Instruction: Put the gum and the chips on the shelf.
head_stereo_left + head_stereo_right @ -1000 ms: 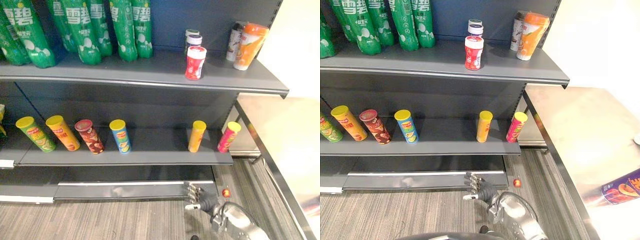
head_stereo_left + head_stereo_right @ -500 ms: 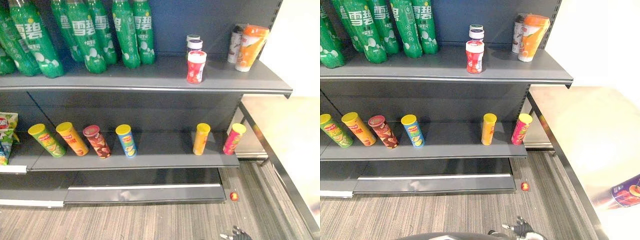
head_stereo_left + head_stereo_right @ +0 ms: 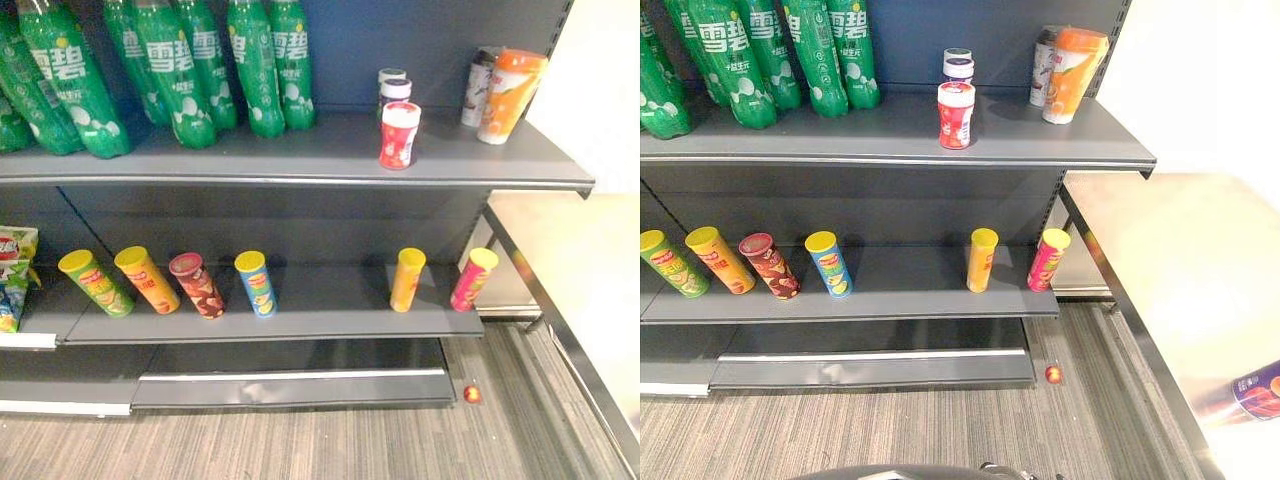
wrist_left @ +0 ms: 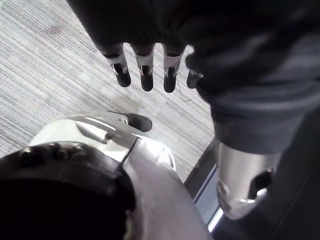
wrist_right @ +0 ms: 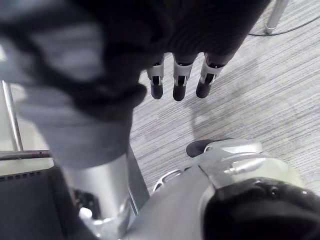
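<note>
Left hand: the left hand (image 4: 146, 70) hangs over the striped carpet (image 3: 300, 445), fingers straight and a little apart, nothing in them.
Right hand: the right hand (image 5: 180, 82) hangs the same way, fingers straight and loose, holding nothing.
Gum: a red gum jar (image 3: 399, 135) stands upright on the upper shelf (image 3: 300, 160), close to the front edge, with two more jars (image 3: 393, 88) lined up behind it.
Room on the upper shelf: a bare stretch lies between the green bottles (image 3: 170, 70) and the gum, and a shorter one between the gum and the orange cup (image 3: 510, 95) near the right end.
Chips on the shelf: on the lower shelf (image 3: 330, 305) a green can (image 3: 92, 283), an orange can (image 3: 146, 280), a maroon can (image 3: 197, 285) and a blue can (image 3: 256, 284) stand in a row. A yellow can (image 3: 406, 280) and a pink can (image 3: 472, 279) stand apart to the right, the pink one near the shelf's right end.
Room on the lower shelf: the widest gap is between the blue can and the yellow can.
Chips off the shelf: a purple chips can (image 3: 1260, 388) lies on the steel table (image 3: 1170, 270) beside the shelf's right end.
Floor: a small red object (image 3: 472, 394) sits on the carpet by the shelf's base.
Left edge: snack bags (image 3: 10, 285) hang beside the green can.
</note>
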Tool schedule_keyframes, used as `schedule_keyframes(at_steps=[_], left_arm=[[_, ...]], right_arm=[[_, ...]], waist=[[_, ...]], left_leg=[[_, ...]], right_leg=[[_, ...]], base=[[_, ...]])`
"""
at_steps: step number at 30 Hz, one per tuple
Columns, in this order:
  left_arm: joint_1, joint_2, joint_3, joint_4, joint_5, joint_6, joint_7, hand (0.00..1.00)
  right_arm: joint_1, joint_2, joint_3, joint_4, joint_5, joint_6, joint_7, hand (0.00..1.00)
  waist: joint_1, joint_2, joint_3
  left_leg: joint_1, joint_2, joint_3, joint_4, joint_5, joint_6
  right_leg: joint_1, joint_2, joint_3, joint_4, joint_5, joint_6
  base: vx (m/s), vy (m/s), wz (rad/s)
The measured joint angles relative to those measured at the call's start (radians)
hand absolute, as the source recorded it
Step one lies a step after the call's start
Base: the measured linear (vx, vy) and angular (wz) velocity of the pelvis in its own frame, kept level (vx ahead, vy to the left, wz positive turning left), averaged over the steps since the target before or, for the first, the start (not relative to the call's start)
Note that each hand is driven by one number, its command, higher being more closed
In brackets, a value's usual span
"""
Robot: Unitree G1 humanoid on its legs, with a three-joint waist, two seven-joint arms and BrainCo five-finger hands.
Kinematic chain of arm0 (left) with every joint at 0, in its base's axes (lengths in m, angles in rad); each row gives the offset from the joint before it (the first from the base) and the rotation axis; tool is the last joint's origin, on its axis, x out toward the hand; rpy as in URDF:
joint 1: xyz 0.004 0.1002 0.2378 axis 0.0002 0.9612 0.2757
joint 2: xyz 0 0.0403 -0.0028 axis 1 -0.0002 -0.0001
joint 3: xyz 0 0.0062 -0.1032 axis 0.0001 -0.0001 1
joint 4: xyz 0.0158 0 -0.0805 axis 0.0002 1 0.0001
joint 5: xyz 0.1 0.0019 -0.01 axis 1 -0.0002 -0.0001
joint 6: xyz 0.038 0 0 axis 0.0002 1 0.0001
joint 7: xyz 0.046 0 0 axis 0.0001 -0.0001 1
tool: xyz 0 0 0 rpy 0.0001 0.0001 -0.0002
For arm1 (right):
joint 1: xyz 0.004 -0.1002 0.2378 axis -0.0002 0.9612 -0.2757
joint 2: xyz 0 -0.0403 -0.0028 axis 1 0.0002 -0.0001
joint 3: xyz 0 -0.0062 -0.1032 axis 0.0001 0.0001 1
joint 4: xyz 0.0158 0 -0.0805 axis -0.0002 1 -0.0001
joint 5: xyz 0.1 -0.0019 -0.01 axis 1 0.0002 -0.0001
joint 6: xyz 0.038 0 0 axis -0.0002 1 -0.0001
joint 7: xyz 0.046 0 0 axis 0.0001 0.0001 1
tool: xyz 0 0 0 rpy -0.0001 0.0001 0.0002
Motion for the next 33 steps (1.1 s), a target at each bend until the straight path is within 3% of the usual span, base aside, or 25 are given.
schedule_keyframes(at_steps=[12, 33], left_arm=[[-0.007, -0.002, 0.006, 0.009, 0.001, -0.005, 0.008, 0.00], [-0.013, 0.000, -0.016, 0.016, 0.001, -0.018, 0.030, 0.00]], right_arm=[[-0.005, 0.016, -0.035, 0.019, 0.031, -0.030, 0.066, 0.00], [-0.010, 0.016, -0.035, 0.036, 0.031, -0.041, 0.073, 0.00]], waist=[[0.000, 0.000, 0.021], [0.001, 0.001, 0.026]], left_leg=[[0.013, -0.014, -0.003, 0.000, -0.013, 0.007], [0.016, -0.019, -0.021, 0.000, -0.016, 0.007]], right_leg=[[0.015, -0.011, -0.002, -0.001, 0.000, 0.016], [0.030, -0.018, -0.021, -0.001, -0.010, 0.017]], base=[[0.04, 0.022, 0.00], [0.01, 0.003, 0.03]])
